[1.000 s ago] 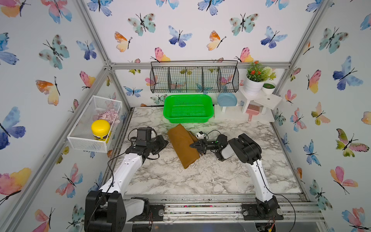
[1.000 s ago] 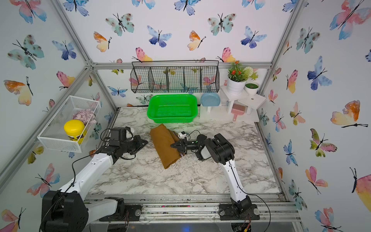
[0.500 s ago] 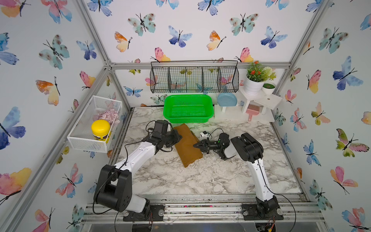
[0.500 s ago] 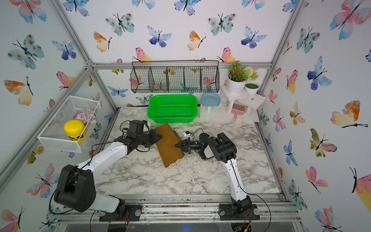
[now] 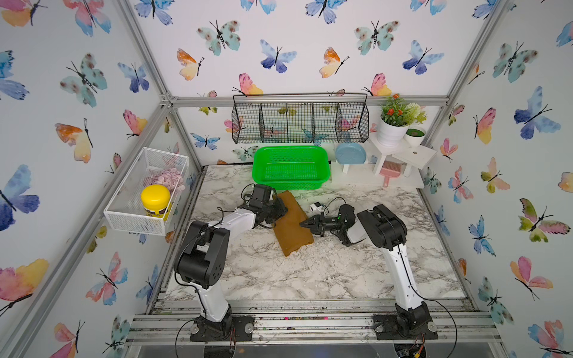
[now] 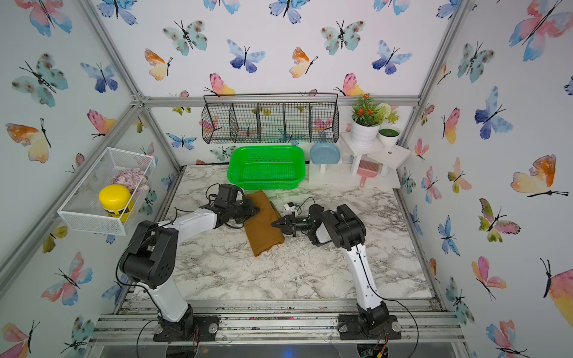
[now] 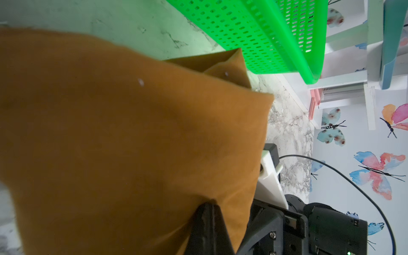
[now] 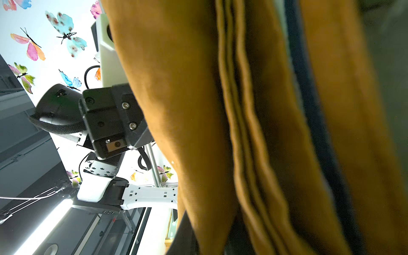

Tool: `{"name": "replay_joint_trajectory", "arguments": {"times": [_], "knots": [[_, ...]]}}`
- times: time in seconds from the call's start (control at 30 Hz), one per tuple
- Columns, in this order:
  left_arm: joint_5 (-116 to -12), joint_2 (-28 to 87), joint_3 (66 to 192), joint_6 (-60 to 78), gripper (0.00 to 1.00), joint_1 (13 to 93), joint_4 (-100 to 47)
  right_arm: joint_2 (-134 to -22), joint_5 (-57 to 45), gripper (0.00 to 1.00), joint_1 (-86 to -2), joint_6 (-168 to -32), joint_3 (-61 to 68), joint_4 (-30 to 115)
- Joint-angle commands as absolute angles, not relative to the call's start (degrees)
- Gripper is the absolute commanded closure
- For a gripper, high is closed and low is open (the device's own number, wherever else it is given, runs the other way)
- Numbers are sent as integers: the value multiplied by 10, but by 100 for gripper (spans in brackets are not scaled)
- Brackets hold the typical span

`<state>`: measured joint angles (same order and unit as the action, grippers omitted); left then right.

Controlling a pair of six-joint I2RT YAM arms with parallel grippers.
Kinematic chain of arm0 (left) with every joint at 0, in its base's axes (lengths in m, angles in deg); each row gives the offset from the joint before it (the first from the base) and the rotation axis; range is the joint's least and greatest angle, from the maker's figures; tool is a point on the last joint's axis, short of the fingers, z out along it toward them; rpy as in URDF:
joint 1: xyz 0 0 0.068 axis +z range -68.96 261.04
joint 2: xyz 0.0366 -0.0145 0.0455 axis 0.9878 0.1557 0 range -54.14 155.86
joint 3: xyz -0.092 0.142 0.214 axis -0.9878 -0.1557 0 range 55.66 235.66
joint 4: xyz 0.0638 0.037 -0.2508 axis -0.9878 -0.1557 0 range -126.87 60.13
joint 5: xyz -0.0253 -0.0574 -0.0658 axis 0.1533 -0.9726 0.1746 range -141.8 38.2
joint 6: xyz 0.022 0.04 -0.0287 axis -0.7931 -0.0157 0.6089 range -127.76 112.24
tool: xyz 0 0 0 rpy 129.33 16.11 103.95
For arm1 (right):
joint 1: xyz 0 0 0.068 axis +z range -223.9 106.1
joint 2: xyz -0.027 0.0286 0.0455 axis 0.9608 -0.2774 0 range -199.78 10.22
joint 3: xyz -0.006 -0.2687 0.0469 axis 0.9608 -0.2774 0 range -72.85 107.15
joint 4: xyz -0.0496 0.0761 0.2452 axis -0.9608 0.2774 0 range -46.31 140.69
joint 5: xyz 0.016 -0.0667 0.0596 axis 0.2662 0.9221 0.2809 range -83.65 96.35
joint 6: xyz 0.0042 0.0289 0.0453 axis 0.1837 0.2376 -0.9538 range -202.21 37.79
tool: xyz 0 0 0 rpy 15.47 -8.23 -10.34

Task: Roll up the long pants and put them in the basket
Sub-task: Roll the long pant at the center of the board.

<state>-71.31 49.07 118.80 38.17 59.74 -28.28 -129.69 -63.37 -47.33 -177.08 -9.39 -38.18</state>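
The long pants [image 5: 291, 226] [image 6: 263, 223] lie folded into one mustard-brown strip running from the green basket toward the table's front. My left gripper [image 5: 283, 213] [image 6: 256, 212] is at the strip's left edge, jaws pressed together, the tip dimpling the cloth [image 7: 132, 132] in the left wrist view [image 7: 209, 204]. My right gripper [image 5: 302, 223] [image 6: 273, 223] is at the strip's right edge, holding a fold of the pants [image 8: 198, 110], which passes between its dark fingers [image 8: 208, 238]. The cloth's layered edges fill the right wrist view.
A green basket [image 5: 291, 167] stands just behind the pants. A black wire rack [image 5: 300, 121] hangs on the back wall. A white wire basket [image 5: 130, 217] with a yellow-lidded jar [image 5: 155, 201] is mounted left. Back right are a white shelf [image 5: 418, 153], plant pot [image 5: 392, 133], blue plate [image 5: 350, 153].
My left arm has swung right from the table's left side up to the pants' left edge, jaws shut throughout. The right gripper has kept its hold and barely moved.
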Motion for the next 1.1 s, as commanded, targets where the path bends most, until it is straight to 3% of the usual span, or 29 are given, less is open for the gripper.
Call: {"name": "replay_joint_trajectory", "arguments": {"times": [0.0, 0.1, 0.13, 0.2, 0.27, 0.43, 0.63, 1.07], "knots": [[-698, 533, 1180, 382, 100, 592, -266, -1279, -625, 78, -481, -1739, -90, -335], [-700, 548, 1161, 390, 100, 592, -246, -1212, -613, 68, -484, -1577, -75, -98], [-702, 551, 1155, 391, 100, 592, -242, -1181, -592, 67, -484, -1479, -56, 47], [-702, 554, 1144, 390, 100, 592, -237, -1134, -485, 64, -484, -1256, 26, 377], [-700, 551, 1128, 391, 100, 593, -229, -1099, -363, 63, -483, -1131, 91, 551], [-707, 550, 1108, 392, 100, 597, -219, -1031, -296, 63, -496, -1123, 103, 562], [-709, 541, 1100, 389, 100, 600, -220, -1030, -252, 65, -495, -1091, 138, 623], [-712, 547, 1107, 392, 100, 601, -225, -1068, -363, 69, -416, -1063, 234, 643]]}}
